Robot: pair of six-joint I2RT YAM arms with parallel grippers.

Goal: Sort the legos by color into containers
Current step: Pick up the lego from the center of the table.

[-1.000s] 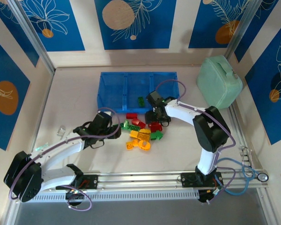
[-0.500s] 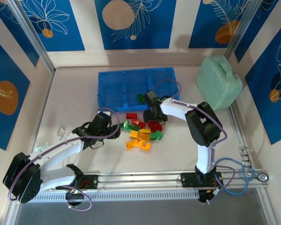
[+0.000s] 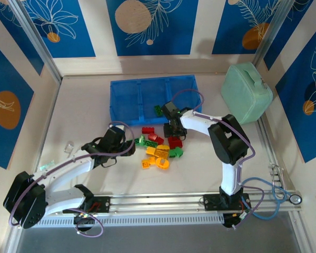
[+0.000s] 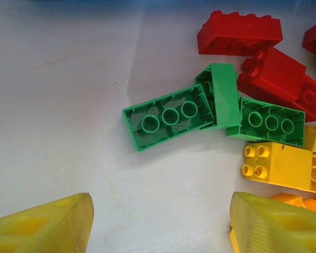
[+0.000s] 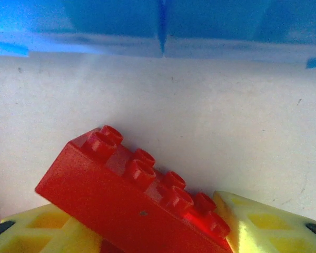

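Observation:
The legos lie in a loose pile [image 3: 159, 150] of red, green and yellow-orange bricks in front of the blue tray of containers [image 3: 126, 97]. One green lego [image 3: 157, 110] rests at the tray's front wall. My right gripper [image 3: 175, 133] stands at the pile's far side, part open round a long red lego [image 5: 137, 205] that lies tilted between its yellow fingers [image 5: 274, 226]. The tray wall [image 5: 163, 45] is just beyond it. My left gripper [image 4: 160, 226] is open over bare table left of the pile, short of an upturned green lego [image 4: 168, 116].
A pale mint-green case [image 3: 246, 92] sits at the back right. A small clear object [image 3: 69, 146] lies near the left wall. Red [image 4: 237, 31] and yellow [image 4: 279, 166] bricks crowd beside the left gripper's right finger [image 4: 279, 221].
The right gripper has swung left and down to the pile and partly closed round the red lego. The tray has shifted slightly left. The left arm has stayed still.

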